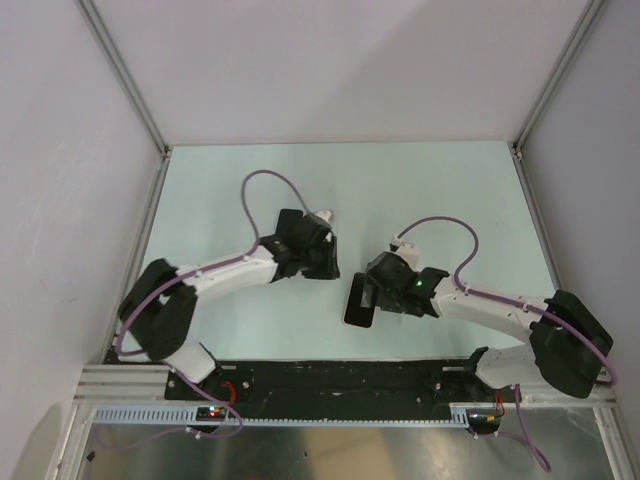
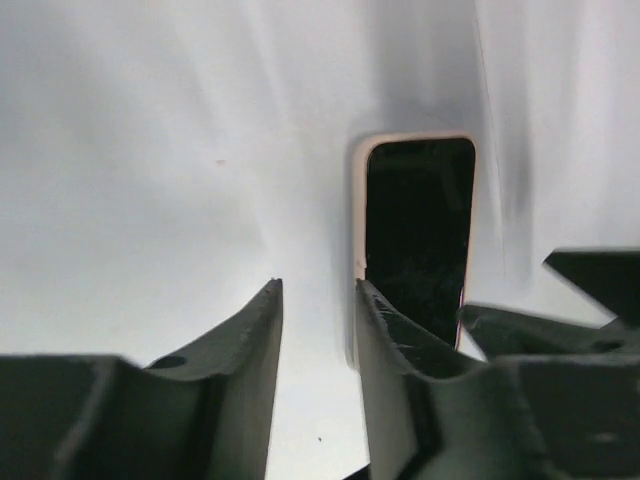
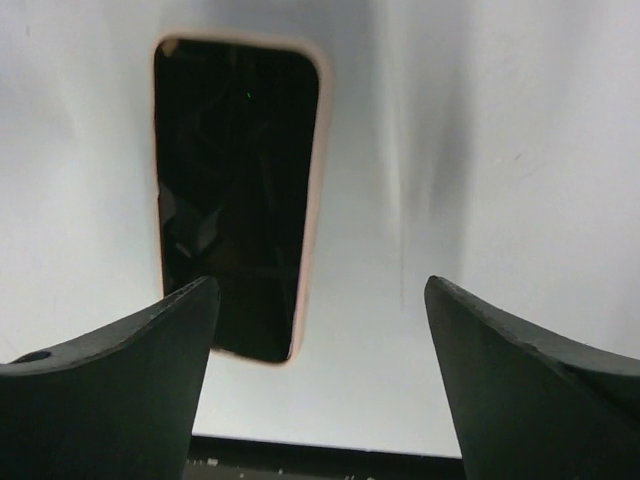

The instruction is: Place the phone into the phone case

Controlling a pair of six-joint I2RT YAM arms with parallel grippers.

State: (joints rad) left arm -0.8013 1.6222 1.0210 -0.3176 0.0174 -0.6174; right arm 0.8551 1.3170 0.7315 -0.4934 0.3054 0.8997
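The phone is a glossy black slab with a thin pale rim, lying flat on the table. It also shows in the left wrist view and the right wrist view. The phone case does not show as a separate thing in any view. My right gripper hovers over the phone's upper end, wide open and holding nothing; the phone lies to the left of its gap. My left gripper stands just left of the phone. It is slightly open, with only table between its fingers.
The pale table is walled by white panels at the left, back and right. A black rail runs along the near edge just below the phone. The right gripper's body intrudes at the right of the left wrist view.
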